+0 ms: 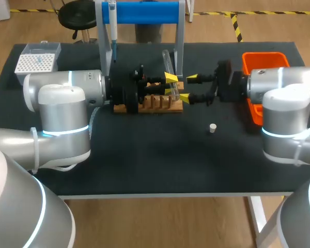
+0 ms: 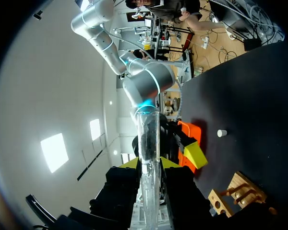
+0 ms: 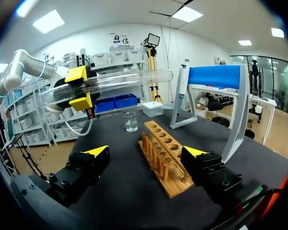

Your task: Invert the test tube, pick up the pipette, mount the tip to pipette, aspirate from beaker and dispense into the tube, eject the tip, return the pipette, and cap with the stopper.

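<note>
Head view: test tube (image 1: 169, 64) clamped between the left fingers (image 1: 170, 77) over the wooden rack (image 1: 155, 103), long axis near-to-far and roughly level — right fingers (image 1: 192, 78) spread wide, empty, just right of it, facing its side — inverting likely down to a left wrist roll.

Left tool (image 1: 171, 86) apparently grips tube (image 1: 168, 61).

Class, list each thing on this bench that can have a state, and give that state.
Clear glass test tube: held in the air, lying sideways, no stopper in it.
Left gripper: shut on the tube.
Right gripper: open, empty.
Small white stopper: loose on the black table.
White and blue pipette: hanging on its blue stand.
Small glass beaker: upright, holding clear liquid.
Wooden tube rack: holes empty.
</note>
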You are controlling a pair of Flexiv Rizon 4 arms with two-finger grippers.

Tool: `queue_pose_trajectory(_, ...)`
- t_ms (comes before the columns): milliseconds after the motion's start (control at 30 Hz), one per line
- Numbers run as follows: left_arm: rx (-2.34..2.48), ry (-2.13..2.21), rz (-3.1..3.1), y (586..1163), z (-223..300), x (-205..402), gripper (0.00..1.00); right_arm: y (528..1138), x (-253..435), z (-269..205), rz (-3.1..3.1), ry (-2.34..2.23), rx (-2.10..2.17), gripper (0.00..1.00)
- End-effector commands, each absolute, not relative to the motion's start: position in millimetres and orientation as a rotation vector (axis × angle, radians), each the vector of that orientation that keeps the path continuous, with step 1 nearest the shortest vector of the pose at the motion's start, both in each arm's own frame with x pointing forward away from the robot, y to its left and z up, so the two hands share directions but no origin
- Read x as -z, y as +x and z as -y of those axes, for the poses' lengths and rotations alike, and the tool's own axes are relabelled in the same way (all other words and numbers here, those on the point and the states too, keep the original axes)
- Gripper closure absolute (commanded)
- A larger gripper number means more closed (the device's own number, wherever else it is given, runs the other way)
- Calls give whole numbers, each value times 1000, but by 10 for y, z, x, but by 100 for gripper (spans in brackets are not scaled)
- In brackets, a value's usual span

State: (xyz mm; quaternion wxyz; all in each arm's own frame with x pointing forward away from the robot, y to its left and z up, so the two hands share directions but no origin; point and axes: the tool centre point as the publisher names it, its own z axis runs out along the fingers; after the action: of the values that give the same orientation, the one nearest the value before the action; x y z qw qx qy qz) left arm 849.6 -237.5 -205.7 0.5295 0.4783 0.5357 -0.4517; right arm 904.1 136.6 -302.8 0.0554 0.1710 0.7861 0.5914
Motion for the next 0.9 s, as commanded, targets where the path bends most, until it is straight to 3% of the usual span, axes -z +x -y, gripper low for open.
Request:
queue_pose_trajectory(33, 1075, 1140, -1278, 8496, 2387, 2061, 100, 9064, 3078, -1423, -2356, 497, -1791, 0)
queue_pose_trajectory(900, 1075, 1140, -1278, 8496, 2387, 2061, 100, 9199, 3380, -1509, -2403, 477, -1631, 0)
